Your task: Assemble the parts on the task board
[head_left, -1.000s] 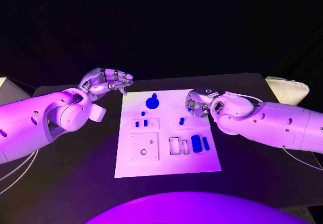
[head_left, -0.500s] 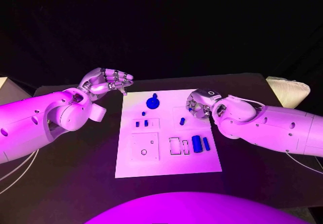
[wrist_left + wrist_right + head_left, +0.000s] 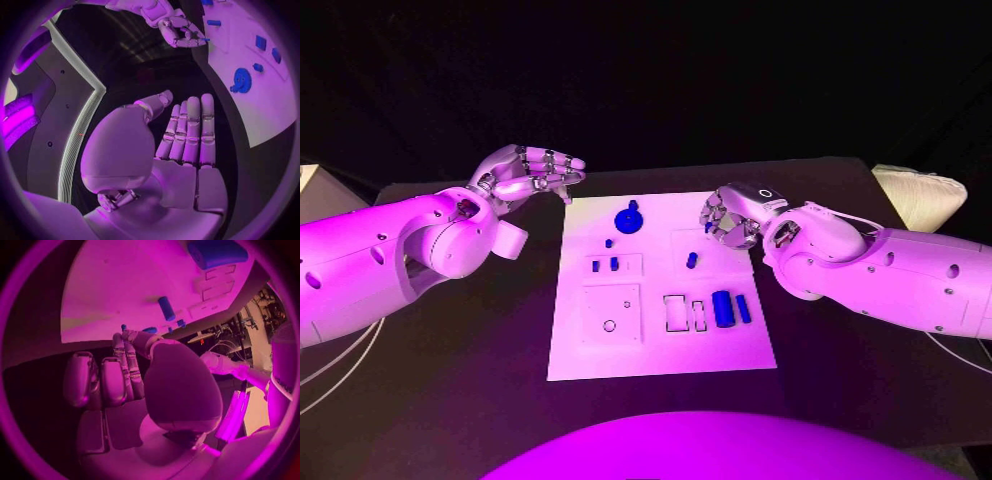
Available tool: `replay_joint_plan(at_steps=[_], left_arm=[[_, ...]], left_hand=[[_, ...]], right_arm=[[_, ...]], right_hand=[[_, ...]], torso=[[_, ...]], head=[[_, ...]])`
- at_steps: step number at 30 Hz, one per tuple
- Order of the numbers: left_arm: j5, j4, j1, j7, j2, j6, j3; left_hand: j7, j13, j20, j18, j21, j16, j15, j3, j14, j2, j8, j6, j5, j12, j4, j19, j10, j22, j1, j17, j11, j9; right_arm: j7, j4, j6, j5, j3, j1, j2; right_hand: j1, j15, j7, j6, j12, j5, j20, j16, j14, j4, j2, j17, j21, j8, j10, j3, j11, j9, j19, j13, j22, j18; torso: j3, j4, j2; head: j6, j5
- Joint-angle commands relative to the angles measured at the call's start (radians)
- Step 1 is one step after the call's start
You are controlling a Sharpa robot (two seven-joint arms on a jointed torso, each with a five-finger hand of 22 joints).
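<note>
The task board point(image 3: 661, 290) lies in the middle of the frame in my head view, a white plate on the black table point(image 3: 473, 350), and I judge the assembly barely begun. Most blue parts lie loose on it: a gear-shaped piece point(image 3: 629, 219) near its upper edge, two small pegs point(image 3: 604, 265) left of centre, one short peg point(image 3: 691, 260) right of centre, and a thick cylinder point(image 3: 723, 307) with a thin bar point(image 3: 743, 309) beside it at the lower right. Next to those I see outlined slots point(image 3: 674, 311) that look unfilled, and a square recess point(image 3: 609, 313) at lower left with small holes, also open as far as I can tell.

My right hand point(image 3: 731, 216) hovers at the board's upper right corner, fingers curled together. In the left wrist view a small blue piece point(image 3: 203, 38) seems pinched at its fingertips; I can't tell which part it is.

My left hand point(image 3: 528, 172) sits off the board at the upper left of the frame, fingers pressed side by side and bent in, holding nothing.
</note>
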Motion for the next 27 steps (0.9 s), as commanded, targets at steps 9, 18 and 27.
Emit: replay_joint_plan(at_steps=[9, 18, 27], left_arm=[[0.005, -0.001, 0.000, 0.004, 0.007, 0.009, 0.001], [0.005, 0.006, 0.000, 0.005, 0.010, 0.011, 0.001], [0.006, 0.013, 0.000, 0.006, 0.011, 0.012, 0.001]], left_hand=[[0.000, -0.002, 0.000, 0.014, -0.004, -0.003, 0.006, -0.006, -0.003, 0.001, -0.005, -0.007, 0.003, 0.003, -0.001, 0.008, -0.007, -0.002, 0.010, -0.002, 0.002, -0.002], [0.000, -0.002, 0.000, 0.014, -0.004, -0.003, 0.006, -0.006, -0.003, 0.001, -0.005, -0.007, 0.003, 0.003, -0.001, 0.008, -0.007, -0.002, 0.010, -0.002, 0.002, -0.002], [0.000, -0.002, 0.000, 0.014, -0.004, -0.003, 0.006, -0.006, -0.003, 0.001, -0.005, -0.007, 0.003, 0.003, -0.001, 0.008, -0.007, -0.002, 0.010, -0.002, 0.002, -0.002]], right_arm=[[0.042, 0.121, -0.053, 0.039, 0.004, 0.007, -0.023], [0.053, 0.168, -0.047, -0.001, -0.003, -0.015, 0.025], [0.062, 0.169, -0.042, -0.051, -0.012, -0.074, 0.095]], right_hand=[[-0.005, -0.008, 0.000, 0.008, -0.001, -0.006, 0.000, 0.006, 0.036, 0.000, 0.003, 0.002, 0.007, 0.007, 0.025, 0.008, -0.015, 0.002, 0.010, 0.000, 0.032, -0.010], [-0.005, -0.009, 0.000, 0.007, -0.002, -0.006, 0.000, 0.004, 0.035, -0.001, 0.003, 0.000, 0.007, 0.007, 0.025, 0.009, -0.015, 0.003, 0.010, 0.000, 0.033, -0.010], [-0.005, -0.009, 0.001, 0.006, -0.002, -0.005, 0.000, 0.004, 0.035, -0.002, 0.003, -0.002, 0.003, 0.007, 0.025, 0.010, -0.015, 0.004, 0.008, 0.000, 0.030, -0.009]], torso=[[0.0008, -0.0009, 0.000], [-0.0034, 0.0011, -0.001], [-0.0026, 0.0013, 0.001]], head=[[0.002, 0.014], [0.001, 0.043], [0.000, 0.078]])
